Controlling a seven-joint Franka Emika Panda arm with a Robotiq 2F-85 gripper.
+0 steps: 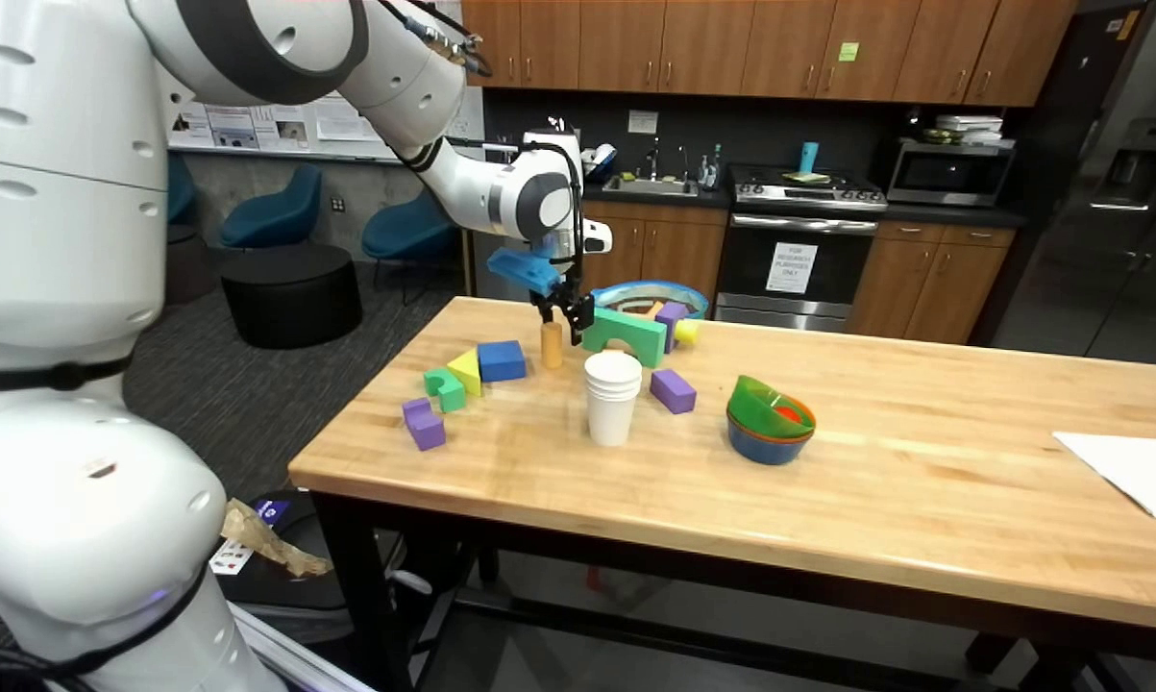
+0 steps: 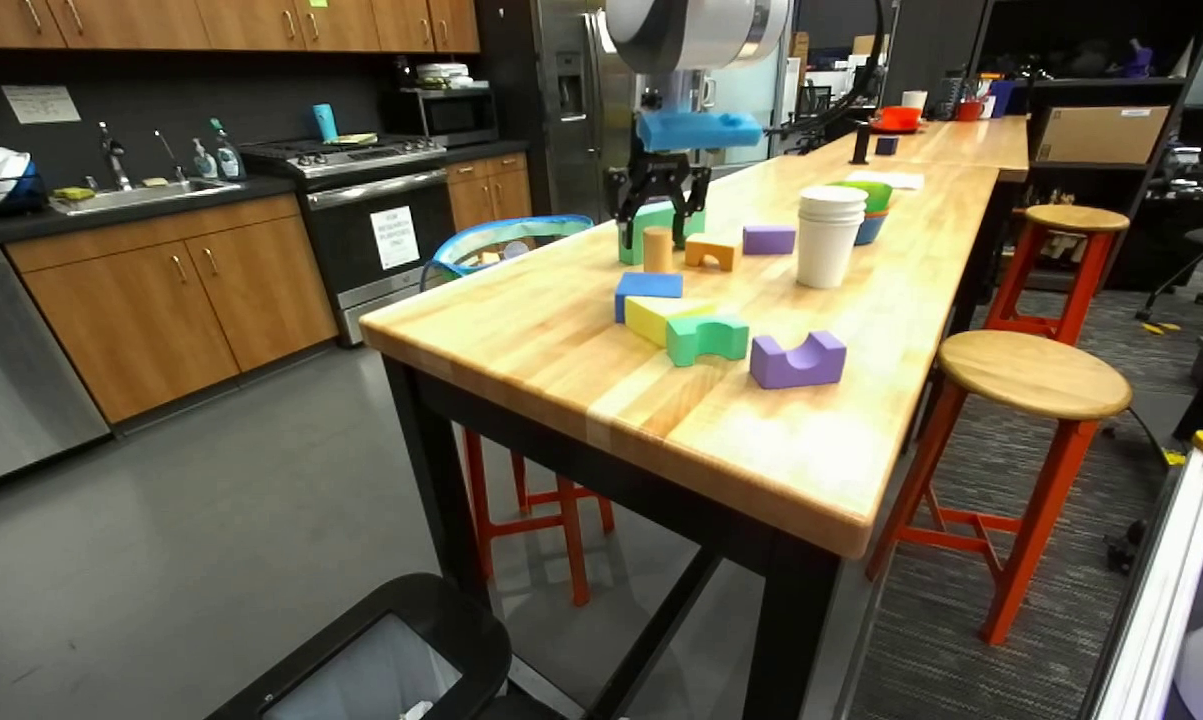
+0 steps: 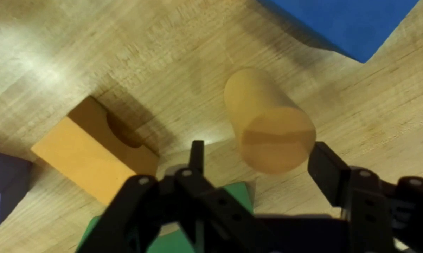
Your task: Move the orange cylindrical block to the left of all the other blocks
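The orange cylindrical block [image 1: 552,348] [image 2: 658,252] [image 3: 267,119] stands upright on the table. My gripper [image 1: 560,325] [image 3: 256,158] is open just above it. In the wrist view the cylinder's top lies between the fingers, very near the right finger and apart from the left one. A blue block [image 1: 502,360] [image 3: 352,24], a yellow triangle [image 1: 466,372], a small green arch [image 1: 446,389] and a purple notched block [image 2: 799,362] lie in a row. A large green arch [image 1: 626,333], an orange arch [image 2: 713,252] [image 3: 91,151] and a purple block [image 1: 674,391] lie on the other side.
Stacked white cups [image 1: 611,404] [image 2: 827,240] stand near the blocks. Stacked bowls [image 1: 768,432], the top one green, stand farther along. A blue-rimmed basket [image 1: 693,293] stands by the table's far edge. White paper [image 1: 1130,466] lies on the table [image 1: 885,509].
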